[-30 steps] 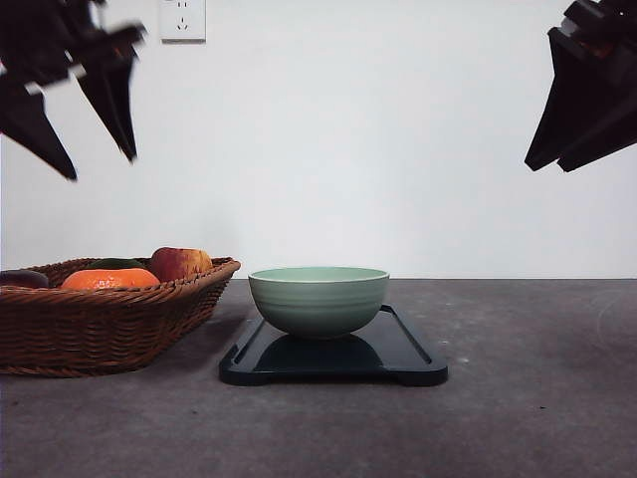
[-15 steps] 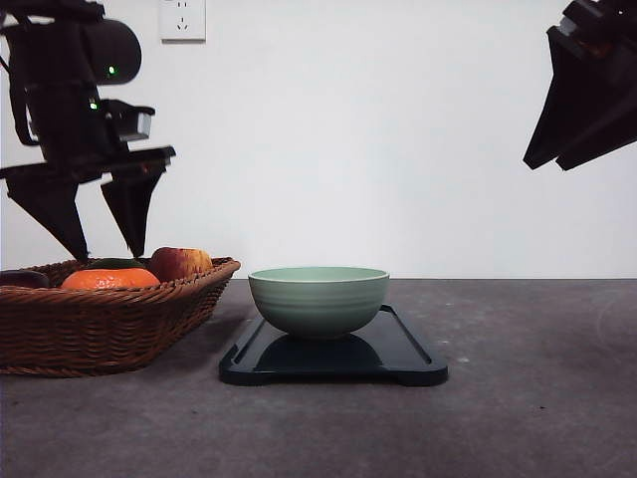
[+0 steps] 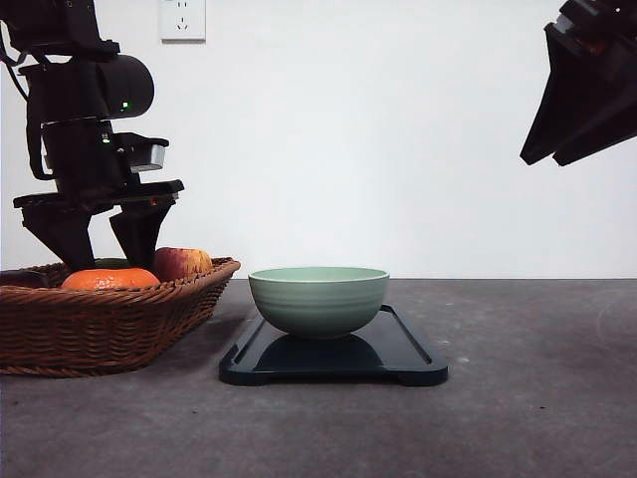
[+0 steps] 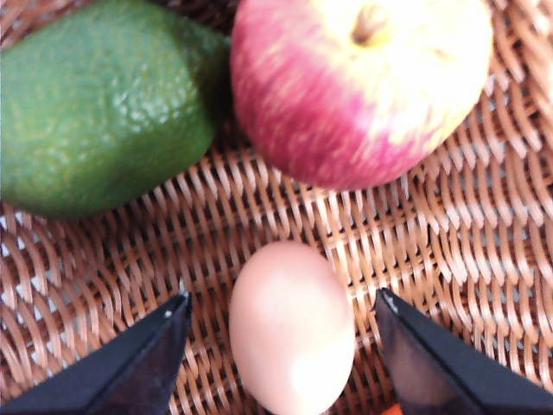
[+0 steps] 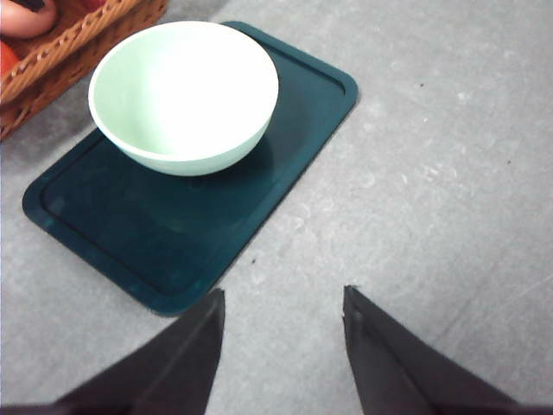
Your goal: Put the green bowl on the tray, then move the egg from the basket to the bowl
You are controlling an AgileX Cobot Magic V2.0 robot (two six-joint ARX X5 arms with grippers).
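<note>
Egg [image 4: 291, 327] in basket [image 4: 449, 251] between spread left gripper [image 4: 281, 346] fingers (green bowl [image 3: 318, 299] on tray [image 3: 398, 349], empty)

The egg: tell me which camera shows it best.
The left wrist view: the egg lies whole on the basket weave, between the open left gripper fingers, near the apple. In the front view the basket wall hides it.

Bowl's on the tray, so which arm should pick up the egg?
Left. Its tool hangs open in the basket with the egg between its fingers. The right tool hangs high, away from the basket.
</note>
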